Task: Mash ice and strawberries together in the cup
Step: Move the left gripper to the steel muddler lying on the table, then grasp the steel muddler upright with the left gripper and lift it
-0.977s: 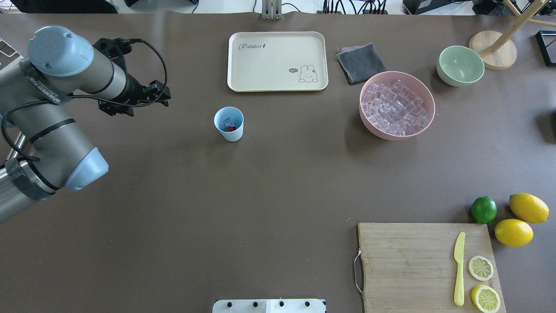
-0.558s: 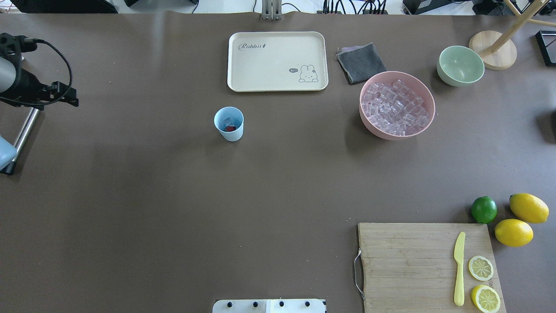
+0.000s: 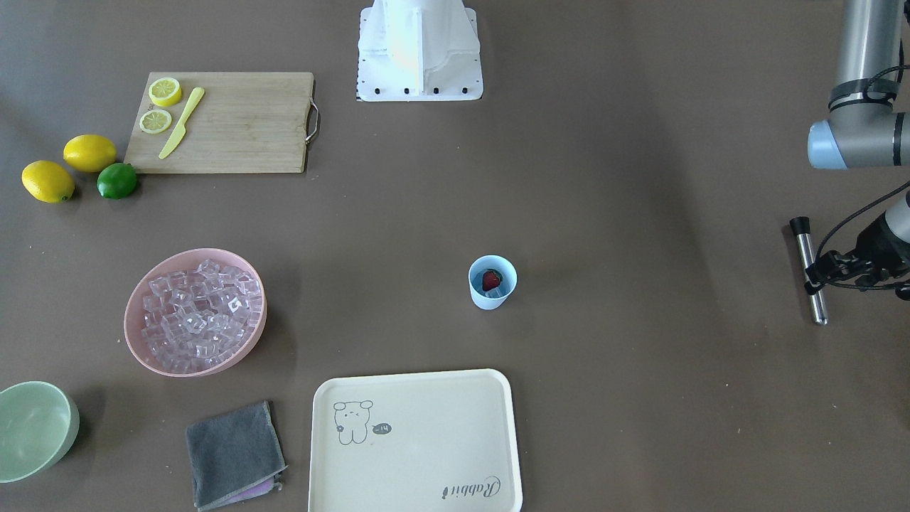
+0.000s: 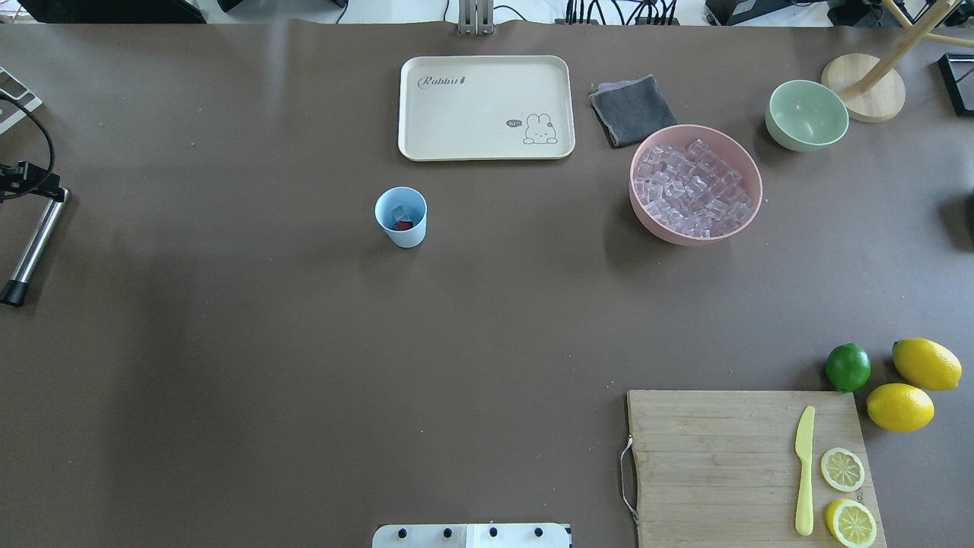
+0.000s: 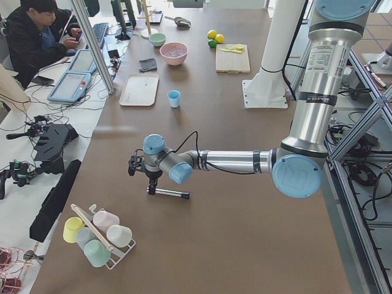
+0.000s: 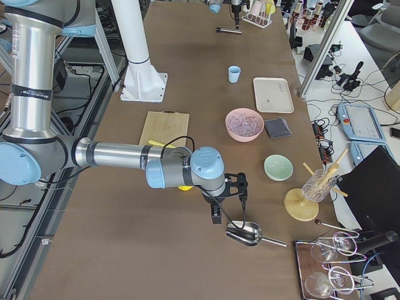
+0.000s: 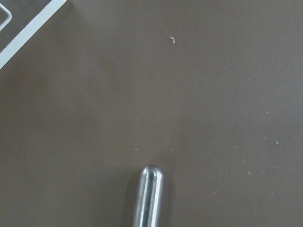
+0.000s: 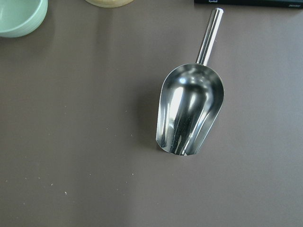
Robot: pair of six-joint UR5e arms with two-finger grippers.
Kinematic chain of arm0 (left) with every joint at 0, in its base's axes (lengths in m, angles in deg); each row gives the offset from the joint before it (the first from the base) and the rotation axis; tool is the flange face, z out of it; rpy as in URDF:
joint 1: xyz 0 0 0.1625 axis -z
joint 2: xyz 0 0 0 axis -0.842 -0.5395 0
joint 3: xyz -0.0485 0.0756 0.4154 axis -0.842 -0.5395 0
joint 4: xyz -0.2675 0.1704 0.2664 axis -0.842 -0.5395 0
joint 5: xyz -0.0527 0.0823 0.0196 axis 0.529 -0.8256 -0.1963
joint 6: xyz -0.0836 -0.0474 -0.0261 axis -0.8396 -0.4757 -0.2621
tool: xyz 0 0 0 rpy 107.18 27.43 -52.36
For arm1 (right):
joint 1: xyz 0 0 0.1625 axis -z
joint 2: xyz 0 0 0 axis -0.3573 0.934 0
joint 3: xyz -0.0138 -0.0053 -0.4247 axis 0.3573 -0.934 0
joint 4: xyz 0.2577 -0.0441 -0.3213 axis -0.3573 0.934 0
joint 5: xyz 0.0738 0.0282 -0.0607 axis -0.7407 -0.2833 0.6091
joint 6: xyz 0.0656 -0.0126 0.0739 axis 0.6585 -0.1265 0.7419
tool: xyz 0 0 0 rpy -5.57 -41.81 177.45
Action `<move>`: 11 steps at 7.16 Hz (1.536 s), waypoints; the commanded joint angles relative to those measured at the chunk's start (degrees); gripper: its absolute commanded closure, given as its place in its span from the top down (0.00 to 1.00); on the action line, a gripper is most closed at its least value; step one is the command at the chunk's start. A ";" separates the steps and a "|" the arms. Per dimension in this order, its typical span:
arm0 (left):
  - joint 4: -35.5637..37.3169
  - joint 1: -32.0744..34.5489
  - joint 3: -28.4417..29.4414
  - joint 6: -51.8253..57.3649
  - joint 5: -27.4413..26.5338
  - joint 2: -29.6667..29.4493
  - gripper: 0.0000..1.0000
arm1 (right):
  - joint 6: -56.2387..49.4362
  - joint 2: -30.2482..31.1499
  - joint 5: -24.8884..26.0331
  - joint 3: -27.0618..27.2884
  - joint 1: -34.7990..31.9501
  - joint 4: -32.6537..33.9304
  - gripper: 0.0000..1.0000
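Cup (image 4: 401,217): upright around mid-table, well apart from both grippers and off to the right of the left one. Nothing is touching it.
Inside it: one strawberry (image 3: 491,280) plus at least one cube of ice (image 4: 399,212). Both look whole to me, so no mashing so far.
Left gripper (image 3: 817,279): out at the table's left end, hanging over a metal muddler (image 4: 36,243) that looks to be lying flat on the table. Its wrist cam only catches the rod's rounded tip and no fingers, but it's spread open and doesn't have the rod.
Tray (image 4: 426,114): the cream one, just past the cup as seen from the left gripper.
Pink bowl (image 4: 633,186): heaped with spare cubes, between the cup and the right gripper.
Right gripper (image 6: 228,200): way over at the right end, above a steel scoop (image 8: 189,113) lying on the table. Only the side cam shows it, and it's open and empty.
Progress: loading looks done. Still left, I'd say: grab the muddler, carry it over to the cup, and do the actual mashing.
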 commanded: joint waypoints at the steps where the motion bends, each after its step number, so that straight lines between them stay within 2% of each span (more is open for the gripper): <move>1: -2.74 -2.14 1.56 0.24 0.20 0.55 0.95 | 0.00 -0.08 -0.03 0.07 0.00 0.00 1.00; 3: -5.58 -3.56 2.89 -0.19 -0.14 1.42 0.94 | 0.00 -0.25 -0.03 0.07 0.00 -0.09 1.00; 4: -5.75 -3.56 2.89 -0.02 -0.06 1.51 0.89 | 0.00 -0.26 -0.03 0.07 0.00 -0.09 1.00; 5: -6.02 -3.56 3.24 -0.11 -0.14 1.52 0.76 | 0.00 -0.34 0.06 -0.01 0.00 -0.09 1.00; 6: -6.02 -3.56 3.68 0.41 -0.14 1.52 0.18 | 0.00 -0.17 0.06 -0.02 -0.09 0.00 1.00; 7: -6.02 -3.56 3.85 1.29 -0.14 1.43 0.00 | 0.00 -0.17 0.06 -0.02 -0.09 0.00 1.00; 10: -6.11 -3.56 1.58 3.06 0.47 1.17 0.00 | 0.00 -0.17 0.06 -0.02 -0.09 0.09 1.00; 11: -5.93 -3.39 -1.48 3.06 0.30 1.16 0.00 | 0.00 -0.08 -0.03 0.07 -0.26 0.09 1.00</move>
